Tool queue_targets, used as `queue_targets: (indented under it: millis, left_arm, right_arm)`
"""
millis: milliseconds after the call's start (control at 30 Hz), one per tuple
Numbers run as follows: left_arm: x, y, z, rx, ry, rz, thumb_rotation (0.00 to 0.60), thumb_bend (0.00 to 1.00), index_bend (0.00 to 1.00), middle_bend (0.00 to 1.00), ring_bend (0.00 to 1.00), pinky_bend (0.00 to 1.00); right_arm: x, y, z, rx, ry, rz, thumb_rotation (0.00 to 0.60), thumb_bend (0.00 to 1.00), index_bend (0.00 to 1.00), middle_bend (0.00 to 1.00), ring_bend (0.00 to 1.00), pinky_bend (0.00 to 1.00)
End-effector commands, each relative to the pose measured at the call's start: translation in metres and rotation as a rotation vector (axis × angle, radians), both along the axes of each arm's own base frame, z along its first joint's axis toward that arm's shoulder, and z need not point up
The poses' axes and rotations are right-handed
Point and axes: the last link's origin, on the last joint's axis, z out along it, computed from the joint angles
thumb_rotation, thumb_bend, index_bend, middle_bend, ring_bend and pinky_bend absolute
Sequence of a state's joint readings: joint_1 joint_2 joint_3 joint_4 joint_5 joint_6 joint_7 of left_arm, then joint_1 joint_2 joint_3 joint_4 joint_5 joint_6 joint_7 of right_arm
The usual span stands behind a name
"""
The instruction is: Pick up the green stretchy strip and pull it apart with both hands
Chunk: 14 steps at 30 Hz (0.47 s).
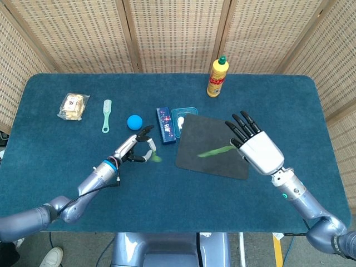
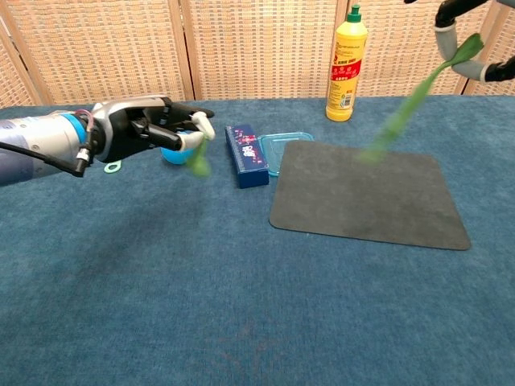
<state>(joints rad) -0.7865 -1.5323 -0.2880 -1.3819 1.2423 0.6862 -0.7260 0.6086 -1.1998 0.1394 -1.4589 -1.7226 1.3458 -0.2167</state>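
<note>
The green strip (image 2: 414, 92) appears snapped (motion-blurred): the right hand (image 1: 261, 151) pinches a long dangling piece over the dark mat (image 1: 208, 161), the left hand (image 2: 153, 133) pinches a stub. Pulling looks finished.

Blue box (image 1: 164, 124) and ball (image 1: 134, 122) flank bare cloth.

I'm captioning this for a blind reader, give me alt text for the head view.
Green strip torn in two: the right robot hand dangles the long piece over a dark mat, the left robot hand holds a small scrap, on a blue table.
</note>
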Motion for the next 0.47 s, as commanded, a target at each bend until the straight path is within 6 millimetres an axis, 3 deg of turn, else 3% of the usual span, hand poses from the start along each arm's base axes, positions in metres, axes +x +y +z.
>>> queue_targets:
  millis: [33, 467]
  left_arm:
    - [-0.011, 0.003, 0.010, 0.023, 0.008, 0.017, 0.600, 0.53, 0.78, 0.00, 0.00, 0.00]
    - [-0.045, 0.012, 0.051, 0.102, 0.037, 0.068, 0.600, 0.53, 0.78, 0.00, 0.00, 0.00]
  right_arm:
    - [-0.005, -0.003, 0.006, -0.020, 0.000, -0.019, 0.600, 0.67, 0.87, 0.23, 0.00, 0.00]
    - [-0.019, -0.007, 0.017, -0.047, 0.021, -0.062, 0.600, 0.67, 0.87, 0.23, 0.00, 0.00]
